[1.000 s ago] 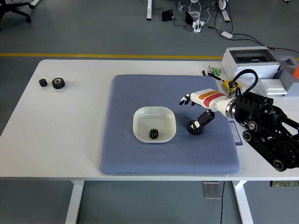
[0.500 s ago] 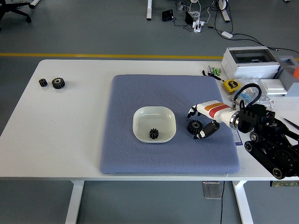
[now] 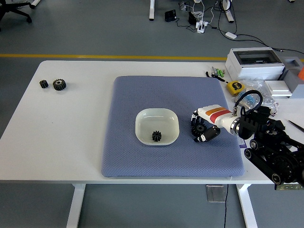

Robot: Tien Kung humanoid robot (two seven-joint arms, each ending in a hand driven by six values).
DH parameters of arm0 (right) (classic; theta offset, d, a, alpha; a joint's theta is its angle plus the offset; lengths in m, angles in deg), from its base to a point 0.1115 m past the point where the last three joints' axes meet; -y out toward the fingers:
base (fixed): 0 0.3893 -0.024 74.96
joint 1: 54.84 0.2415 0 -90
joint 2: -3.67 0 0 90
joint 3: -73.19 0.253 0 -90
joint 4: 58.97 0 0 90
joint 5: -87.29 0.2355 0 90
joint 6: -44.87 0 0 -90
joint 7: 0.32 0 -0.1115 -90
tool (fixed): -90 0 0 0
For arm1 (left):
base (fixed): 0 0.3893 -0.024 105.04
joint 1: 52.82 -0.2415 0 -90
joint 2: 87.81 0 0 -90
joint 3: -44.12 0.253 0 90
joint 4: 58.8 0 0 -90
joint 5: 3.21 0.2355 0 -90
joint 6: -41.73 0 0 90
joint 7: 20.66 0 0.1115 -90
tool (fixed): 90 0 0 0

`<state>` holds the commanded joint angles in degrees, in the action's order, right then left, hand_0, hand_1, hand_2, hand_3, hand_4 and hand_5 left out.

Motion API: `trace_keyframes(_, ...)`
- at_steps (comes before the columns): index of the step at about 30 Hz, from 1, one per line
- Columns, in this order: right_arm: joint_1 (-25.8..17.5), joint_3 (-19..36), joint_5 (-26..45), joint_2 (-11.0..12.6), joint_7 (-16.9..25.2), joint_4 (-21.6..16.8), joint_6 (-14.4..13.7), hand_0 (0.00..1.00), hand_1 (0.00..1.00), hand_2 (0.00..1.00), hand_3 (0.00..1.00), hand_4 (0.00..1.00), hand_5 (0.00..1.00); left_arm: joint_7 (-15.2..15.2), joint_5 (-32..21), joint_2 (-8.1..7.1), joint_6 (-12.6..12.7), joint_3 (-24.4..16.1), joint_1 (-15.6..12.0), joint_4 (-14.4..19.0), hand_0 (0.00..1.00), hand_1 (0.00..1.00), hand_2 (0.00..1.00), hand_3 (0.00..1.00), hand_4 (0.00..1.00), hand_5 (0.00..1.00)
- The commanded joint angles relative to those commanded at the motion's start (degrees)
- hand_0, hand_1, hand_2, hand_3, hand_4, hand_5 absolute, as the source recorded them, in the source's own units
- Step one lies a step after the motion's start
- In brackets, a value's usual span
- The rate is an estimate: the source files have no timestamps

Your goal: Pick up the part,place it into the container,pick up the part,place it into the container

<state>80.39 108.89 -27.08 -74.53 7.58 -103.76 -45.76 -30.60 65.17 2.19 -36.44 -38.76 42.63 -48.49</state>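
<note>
A white bowl (image 3: 144,118) sits in the middle of the blue mat (image 3: 142,92) with a small black gear (image 3: 156,136) inside it. Just right of the bowl, my right hand (image 3: 201,128) rests low on the mat, its fingers (image 3: 195,118) and thumb curled around a larger black gear (image 3: 199,128) that still touches the mat. Two more black gears lie far left on the bare table, a small gear (image 3: 43,84) and a bigger gear (image 3: 59,84). My left arm is out of sight.
At the back right stand a white box (image 3: 254,61), a yellow tape measure (image 3: 233,87), green-handled tools (image 3: 217,72) and a plastic bag (image 3: 251,99). My right arm's black links (image 3: 273,152) hang over the table's right front corner.
My right hand came down and toward me onto the larger gear, and its fingers went from spread to closed around it. The bowl and the other gears stayed put.
</note>
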Motion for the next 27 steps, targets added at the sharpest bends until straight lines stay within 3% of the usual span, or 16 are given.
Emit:
trace_keyframes(3,-0.06,0.02,-0.46,0.09,-0.13,0.08,-0.27,0.47,0.475,0.506,0.509,0.761,0.118,0.0,-0.08,0.0,0.01,0.03,0.0,0.0,0.711,0.721,0.762,0.605,0.683,0.546)
trace_keyframes(4,-0.05,0.04,-0.53,0.11,-0.16,0.08,-0.28,0.422,0.46,0.492,0.502,0.699,0.066,0.0,-0.09,0.0,0.01,0.02,0.0,0.0,0.711,0.721,0.762,0.605,0.681,0.544)
trace_keyframes(9,0.05,0.19,-1.15,0.21,-0.22,-0.05,-0.38,0.422,0.46,0.492,0.502,0.699,0.066,-0.06,0.11,0.0,-0.02,0.02,0.0,0.0,0.711,0.721,0.762,0.605,0.681,0.544)
trace_keyframes(10,0.04,0.2,-1.25,0.25,-0.23,-0.14,-0.41,0.336,0.404,0.446,0.499,0.777,0.002,-0.07,0.16,0.0,-0.03,0.01,0.0,0.0,0.71,0.721,0.761,0.605,0.68,0.543)
trace_keyframes(14,-0.14,0.56,-1.93,0.7,-0.37,-1.16,-0.41,0.336,0.404,0.446,0.499,0.777,0.002,-0.05,0.21,0.0,0.01,-0.06,-0.02,0.0,0.71,0.721,0.761,0.605,0.68,0.543)
trace_keyframes(16,-0.23,0.85,-2.17,1.07,-0.5,-2.18,-0.45,0.308,0.349,0.421,0.493,0.792,0.002,-0.02,0.19,0.0,0.0,-0.03,-0.04,0.0,0.71,0.721,0.76,0.605,0.681,0.543)
trace_keyframes(27,1.04,2.37,-4.65,1.79,-1.59,-11.05,-0.91,0.306,0.326,0.406,0.491,0.786,0.002,0.03,0.17,0.0,-0.04,-0.03,0.02,0.0,0.71,0.721,0.76,0.605,0.681,0.544)
